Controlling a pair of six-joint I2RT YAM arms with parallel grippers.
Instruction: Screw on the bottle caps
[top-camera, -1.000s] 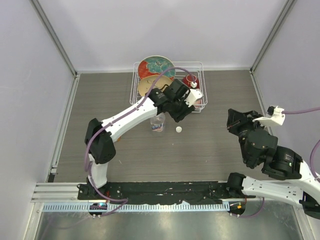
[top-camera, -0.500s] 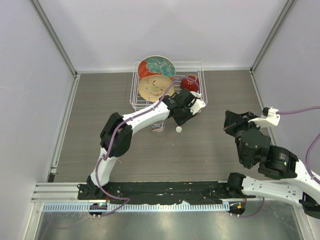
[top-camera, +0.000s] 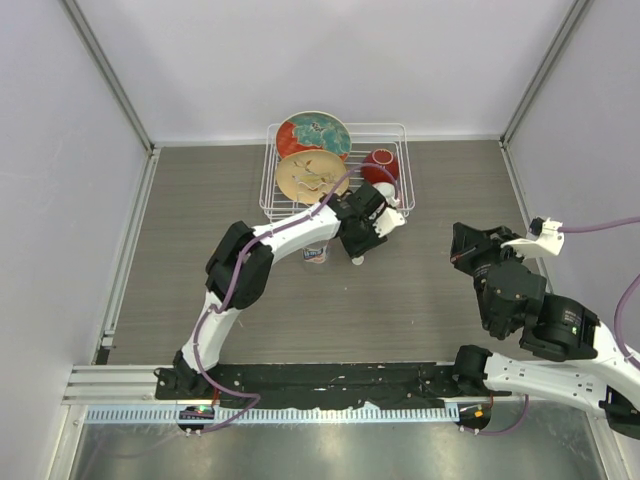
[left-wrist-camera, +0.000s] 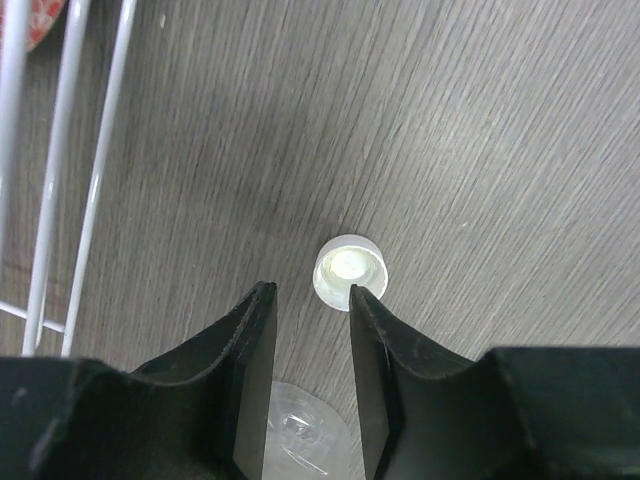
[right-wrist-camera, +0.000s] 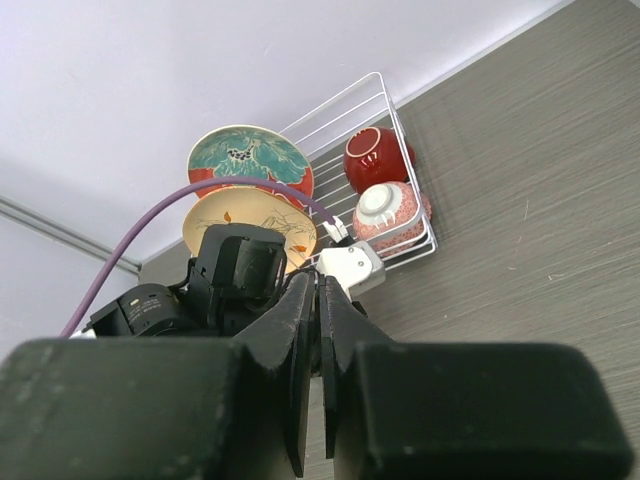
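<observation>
Grey tabletop (top-camera: 200, 200), rack (top-camera: 265, 170) at its far side. White cap (left-wrist-camera: 350, 270) lies just in front of the rack, beside the uncapped bottle (top-camera: 316, 253). My left gripper (left-wrist-camera: 310, 292) hangs parted above the cap, ready to straddle it. My right gripper (right-wrist-camera: 318, 330), pressed together and empty, sits well right of the rack.

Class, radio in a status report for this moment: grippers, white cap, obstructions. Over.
Left gripper open, over white cap, not gripping. Right gripper shut, empty, off to the side. Cap on table beside clear bottle; nothing blocking.
</observation>
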